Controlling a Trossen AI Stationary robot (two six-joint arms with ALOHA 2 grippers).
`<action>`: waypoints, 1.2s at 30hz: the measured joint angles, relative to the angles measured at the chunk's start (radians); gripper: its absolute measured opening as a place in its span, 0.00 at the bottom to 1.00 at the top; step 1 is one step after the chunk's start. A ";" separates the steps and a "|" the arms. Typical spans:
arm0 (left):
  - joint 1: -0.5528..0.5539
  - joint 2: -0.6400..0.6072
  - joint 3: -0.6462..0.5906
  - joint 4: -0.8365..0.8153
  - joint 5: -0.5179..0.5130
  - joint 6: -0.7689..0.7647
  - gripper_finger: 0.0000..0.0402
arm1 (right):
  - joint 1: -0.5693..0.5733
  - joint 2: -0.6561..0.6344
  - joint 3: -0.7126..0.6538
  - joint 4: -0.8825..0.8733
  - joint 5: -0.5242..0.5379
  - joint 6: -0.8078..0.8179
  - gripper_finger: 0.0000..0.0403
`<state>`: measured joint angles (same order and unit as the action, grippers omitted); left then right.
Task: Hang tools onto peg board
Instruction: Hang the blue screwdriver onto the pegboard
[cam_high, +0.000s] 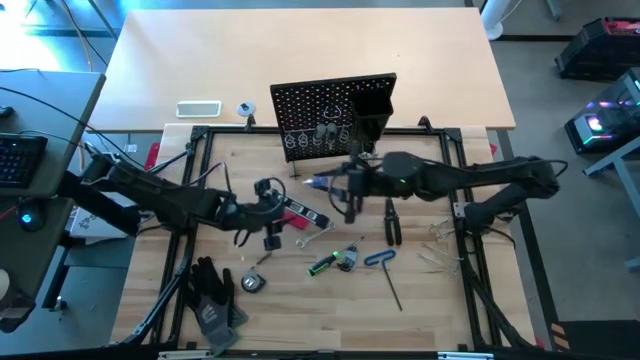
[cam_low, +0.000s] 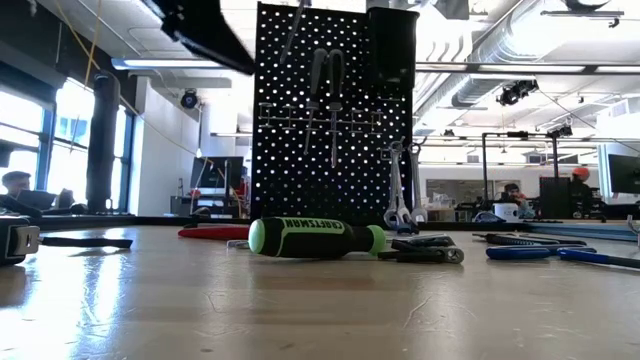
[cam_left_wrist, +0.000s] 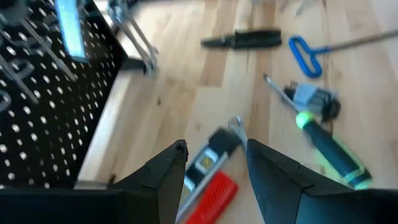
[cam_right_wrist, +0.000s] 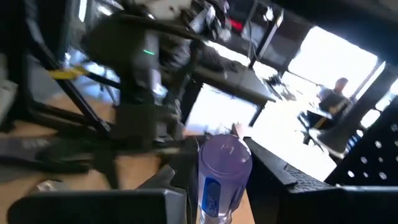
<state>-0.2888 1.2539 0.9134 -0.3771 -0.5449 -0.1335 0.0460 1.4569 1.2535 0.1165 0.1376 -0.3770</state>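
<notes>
The black peg board (cam_high: 320, 105) stands upright at the table's far side, with screwdrivers and wrenches hanging on it (cam_low: 330, 120). My right gripper (cam_high: 340, 190) hovers just in front of it, shut on a blue-handled screwdriver (cam_high: 322, 182). My left gripper (cam_left_wrist: 214, 146) stands open above the red-black flat tool (cam_left_wrist: 211, 180), which lies flat on the table. A green screwdriver (cam_high: 330, 262), black pliers (cam_high: 392, 222), a blue-handled hex key (cam_high: 385, 262) and a silver wrench (cam_high: 315, 235) also lie on the table. My right gripper pinches the screwdriver's clear blue handle (cam_right_wrist: 224, 168) between its two fingers (cam_right_wrist: 180, 180). The fingers come in level from the table's right side and lie across the handle. The handle's rounded end sticks out past them, and the screwdriver is lifted clear of the table.
Black work gloves (cam_high: 215, 295) and a tape measure (cam_high: 251, 283) lie at the near left. A white flat device (cam_high: 198, 108) sits on the far table behind the frame. People sit in the room beyond the table.
</notes>
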 joint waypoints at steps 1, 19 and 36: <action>-0.008 0.007 0.000 -0.014 0.000 -0.011 0.40 | -0.010 0.019 0.029 -0.034 0.000 -0.004 0.21; -0.171 0.099 0.000 -0.101 -0.022 -0.150 0.40 | -0.145 0.341 0.615 -0.546 0.060 -0.083 0.21; -0.247 0.158 0.000 -0.119 -0.052 -0.206 0.40 | -0.256 0.358 0.625 -0.514 -0.034 -0.033 0.21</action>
<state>-0.5361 1.4120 0.9131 -0.4962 -0.5967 -0.3394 -0.2103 1.8148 1.8782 -0.3975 0.1038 -0.4104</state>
